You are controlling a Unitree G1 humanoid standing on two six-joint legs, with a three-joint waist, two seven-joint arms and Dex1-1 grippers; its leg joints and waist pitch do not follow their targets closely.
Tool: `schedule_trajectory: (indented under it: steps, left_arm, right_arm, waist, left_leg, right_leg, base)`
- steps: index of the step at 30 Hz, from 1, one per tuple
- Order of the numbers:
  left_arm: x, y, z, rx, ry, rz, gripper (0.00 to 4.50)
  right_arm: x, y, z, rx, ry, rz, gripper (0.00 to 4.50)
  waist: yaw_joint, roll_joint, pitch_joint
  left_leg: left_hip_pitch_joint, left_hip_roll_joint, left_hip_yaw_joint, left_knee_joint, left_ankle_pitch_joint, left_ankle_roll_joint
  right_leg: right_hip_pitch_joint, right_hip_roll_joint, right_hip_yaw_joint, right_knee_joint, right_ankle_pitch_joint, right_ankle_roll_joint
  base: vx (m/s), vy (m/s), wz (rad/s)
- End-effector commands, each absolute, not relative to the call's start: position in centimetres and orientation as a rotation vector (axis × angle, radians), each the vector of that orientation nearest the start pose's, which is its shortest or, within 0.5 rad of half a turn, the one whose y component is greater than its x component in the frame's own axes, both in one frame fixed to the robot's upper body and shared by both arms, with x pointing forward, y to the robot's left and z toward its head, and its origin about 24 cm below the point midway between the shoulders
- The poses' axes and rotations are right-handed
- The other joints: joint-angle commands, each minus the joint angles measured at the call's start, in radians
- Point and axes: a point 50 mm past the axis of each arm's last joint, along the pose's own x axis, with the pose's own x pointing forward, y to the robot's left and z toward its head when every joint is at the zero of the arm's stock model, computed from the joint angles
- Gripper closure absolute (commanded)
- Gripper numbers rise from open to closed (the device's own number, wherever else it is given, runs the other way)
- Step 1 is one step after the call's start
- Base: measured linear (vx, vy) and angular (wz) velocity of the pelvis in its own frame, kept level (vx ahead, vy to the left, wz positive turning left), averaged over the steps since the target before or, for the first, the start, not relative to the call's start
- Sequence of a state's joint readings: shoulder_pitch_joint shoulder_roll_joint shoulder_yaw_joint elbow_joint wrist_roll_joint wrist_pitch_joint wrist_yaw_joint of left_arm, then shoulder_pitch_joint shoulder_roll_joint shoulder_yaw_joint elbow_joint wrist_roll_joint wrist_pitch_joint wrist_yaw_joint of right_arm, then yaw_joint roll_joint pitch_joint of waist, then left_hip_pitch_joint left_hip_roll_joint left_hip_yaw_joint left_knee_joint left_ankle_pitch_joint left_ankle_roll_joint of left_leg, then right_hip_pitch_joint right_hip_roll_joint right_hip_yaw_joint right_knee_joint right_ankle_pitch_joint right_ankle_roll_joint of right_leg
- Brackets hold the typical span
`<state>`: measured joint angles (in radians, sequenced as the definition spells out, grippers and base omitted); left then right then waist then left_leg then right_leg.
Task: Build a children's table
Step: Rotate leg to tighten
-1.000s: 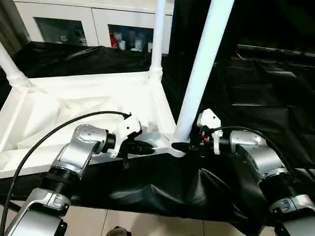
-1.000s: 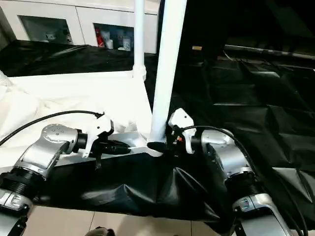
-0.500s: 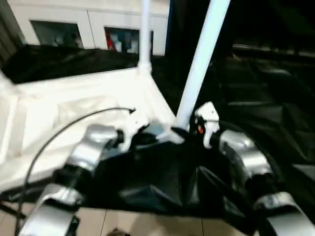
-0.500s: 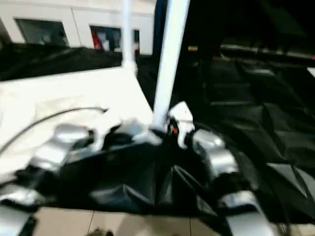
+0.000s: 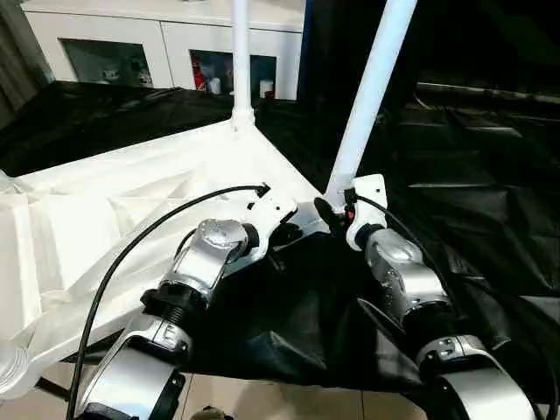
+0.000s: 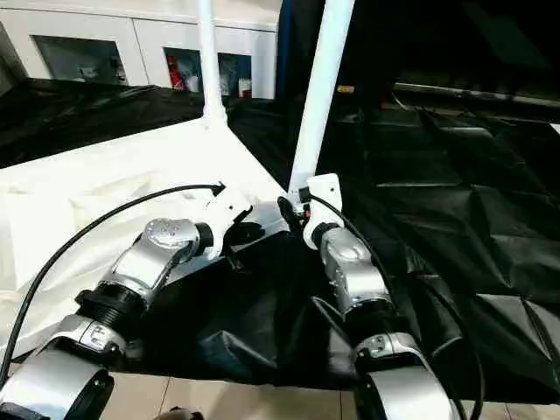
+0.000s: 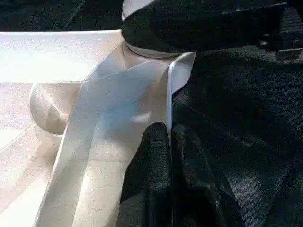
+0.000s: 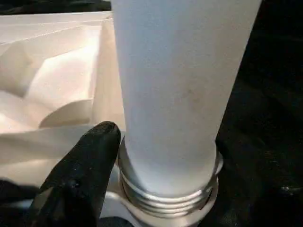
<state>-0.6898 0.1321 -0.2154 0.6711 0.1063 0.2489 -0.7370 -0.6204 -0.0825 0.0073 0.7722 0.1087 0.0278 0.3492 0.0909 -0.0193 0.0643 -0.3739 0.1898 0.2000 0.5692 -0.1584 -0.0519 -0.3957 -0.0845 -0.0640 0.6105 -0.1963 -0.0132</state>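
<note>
The children's table lies upside down: its white ribbed top [image 5: 131, 210] rests on black cloth. A white leg [image 5: 367, 96] stands upright in the near corner socket, its threaded collar [image 8: 165, 198] showing at the base. A second leg [image 5: 239, 61] stands in the far corner. My left gripper [image 5: 284, 234] is shut on the top's thin rim [image 7: 169, 94] just beside that near corner, with both black fingers [image 7: 151, 165] pinching it. My right gripper [image 5: 337, 208] straddles the near leg's base, one finger [image 8: 90, 161] pressed against the collar and the other hidden behind the leg.
Black cloth [image 5: 472, 175] covers the work surface to the right and in front. A white cabinet [image 5: 166, 44] with glass-fronted shelves stands behind. Pale floor [image 5: 262, 398] shows past the cloth's near edge. A black cable [image 5: 131, 249] loops over my left forearm.
The table has shifted and turned, while the camera stayed about still. Both forearms now point more straight ahead. Each gripper stays at the same near corner, on the rim and the leg's base.
</note>
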Motion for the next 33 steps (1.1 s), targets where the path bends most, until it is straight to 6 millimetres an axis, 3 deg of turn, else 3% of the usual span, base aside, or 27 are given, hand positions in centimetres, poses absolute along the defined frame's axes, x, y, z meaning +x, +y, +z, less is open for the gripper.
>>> schedule_trajectory:
  steps: [1, 5, 9, 11, 14, 17, 19, 21, 24, 25, 33]
  left_arm:
    - [34.2, 7.8, 5.1, 0.304, 0.381, -0.967, 4.50]
    - [33.5, 9.7, 5.5, 0.320, 0.355, -1.093, 4.50]
    - [32.5, 10.9, 5.9, 0.322, 0.350, -1.228, 4.50]
    - [31.8, 12.2, 6.2, 0.333, 0.387, -1.322, 4.50]
    - [31.3, 12.5, 6.4, 0.321, 0.402, -1.374, 4.50]
    - [30.8, 12.8, 6.5, 0.303, 0.419, -1.425, 4.50]
    - [30.8, 12.8, 6.5, 0.304, 0.416, -1.427, 4.50]
    - [30.8, 12.9, 6.5, 0.305, 0.412, -1.422, 4.50]
    - [30.8, 12.9, 6.5, 0.306, 0.408, -1.414, 4.50]
    - [30.9, 12.9, 6.6, 0.305, 0.408, -1.414, 4.50]
    - [31.0, 12.8, 6.7, 0.310, 0.408, -1.403, 4.50]
  right_arm:
    - [34.8, -10.2, 4.6, -0.024, 0.187, 0.580, 0.80]
    - [33.8, -13.0, 6.4, -0.137, 0.157, 0.817, 0.70]
    - [33.1, -15.2, 7.3, -0.205, 0.168, 0.927, 0.70]
    - [31.7, -16.0, 7.8, -0.239, 0.209, 1.083, 0.70]
    - [31.0, -15.9, 7.7, -0.245, 0.239, 1.154, 0.70]
    - [30.3, -15.8, 7.1, -0.261, 0.285, 1.212, 0.70]
    - [30.2, -15.6, 6.8, -0.276, 0.301, 1.225, 0.70]
    - [30.2, -15.4, 6.6, -0.280, 0.307, 1.224, 0.70]
    - [30.5, -15.1, 6.6, -0.277, 0.311, 1.212, 0.70]
    - [30.7, -14.9, 6.6, -0.274, 0.313, 1.206, 0.97]
    - [30.7, -14.7, 6.4, -0.303, 0.329, 1.210, 1.52]
  waist:
    - [-0.002, -0.006, -0.059]
    - [0.005, -0.015, -0.060]
    - [0.004, -0.013, -0.062]
    - [0.010, -0.011, -0.062]
    - [0.014, -0.010, -0.064]
    - [0.015, -0.009, -0.062]
    - [0.016, -0.015, -0.059]
    - [0.021, -0.013, -0.057]
    - [0.019, -0.012, -0.058]
    - [0.018, -0.013, -0.059]
    - [0.020, -0.013, -0.061]
  left_leg:
    - [0.014, 0.042, -0.024, -0.067, -0.258, 0.023]
    - [0.007, 0.042, -0.022, -0.060, -0.204, 0.067]
    - [0.009, 0.043, -0.020, -0.056, -0.172, 0.086]
    - [0.010, 0.047, -0.017, -0.054, -0.152, 0.101]
    - [0.010, 0.049, -0.014, -0.051, -0.140, 0.109]
    - [0.010, 0.051, -0.016, -0.053, -0.156, 0.097]
    - [0.009, 0.049, -0.015, -0.054, -0.170, 0.087]
    - [0.013, 0.050, -0.016, -0.056, -0.192, 0.069]
    - [0.011, 0.049, -0.019, -0.058, -0.191, 0.057]
    - [0.012, 0.048, -0.018, -0.056, -0.179, 0.058]
    - [0.011, 0.046, -0.017, -0.054, -0.162, 0.068]
  right_leg:
    - [0.038, -0.067, 0.047, -0.086, -0.227, -0.170]
    - [0.047, -0.067, 0.047, -0.078, -0.157, -0.172]
    - [0.045, -0.066, 0.046, -0.073, -0.131, -0.200]
    - [0.044, -0.060, 0.046, -0.065, -0.086, -0.217]
    - [0.039, -0.061, 0.044, -0.059, -0.051, -0.242]
    - [0.040, -0.064, 0.043, -0.060, -0.080, -0.244]
    - [0.038, -0.063, 0.044, -0.065, -0.112, -0.240]
    - [0.035, -0.067, 0.047, -0.071, -0.166, -0.223]
    - [0.037, -0.066, 0.047, -0.069, -0.176, -0.212]
    - [0.037, -0.065, 0.047, -0.067, -0.148, -0.215]
    - [0.039, -0.064, 0.046, -0.063, -0.115, -0.221]
  base:
    - [0.000, 0.000, 0.00]
    - [0.000, 0.000, 0.00]
    - [0.000, 0.000, 0.00]
    - [0.000, 0.000, 0.00]
    - [0.000, 0.000, 0.00]
    - [0.000, 0.000, 0.00]
    - [0.000, 0.000, 0.00]
    - [0.000, 0.000, 0.00]
    - [0.000, 0.000, 0.00]
    - [0.000, 0.000, 0.00]
    - [0.000, 0.000, 0.00]
